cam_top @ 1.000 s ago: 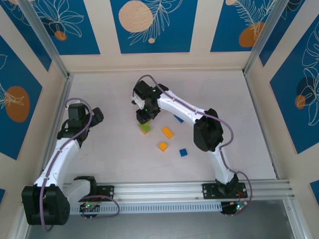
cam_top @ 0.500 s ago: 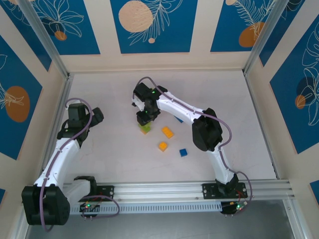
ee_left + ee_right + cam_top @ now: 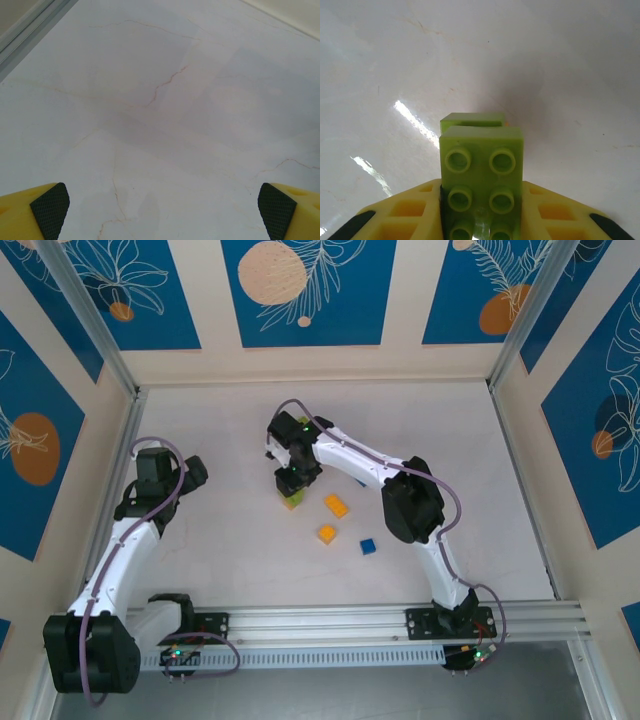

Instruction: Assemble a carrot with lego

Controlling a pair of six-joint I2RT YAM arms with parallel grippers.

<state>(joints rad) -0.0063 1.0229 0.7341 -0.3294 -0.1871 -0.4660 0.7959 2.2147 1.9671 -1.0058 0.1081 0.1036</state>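
Note:
My right gripper points down at mid-table, shut on a lime green lego brick whose studs face the wrist camera. Just beyond that brick a second lime green piece lies on the table with a sliver of orange at its side. From above, lime green pokes out under the fingers. Two orange bricks and a blue brick lie to the right and nearer. My left gripper stands open over bare table on the left side, its black pads far apart.
A bit of another blue brick peeks out behind the right forearm. The white marbled table is ringed by walls and metal rails, with the base rail along the near edge.
The right gripper has shifted slightly away and lower with the lime green brick, bringing it down towards the green piece on the table. The left arm has not moved.

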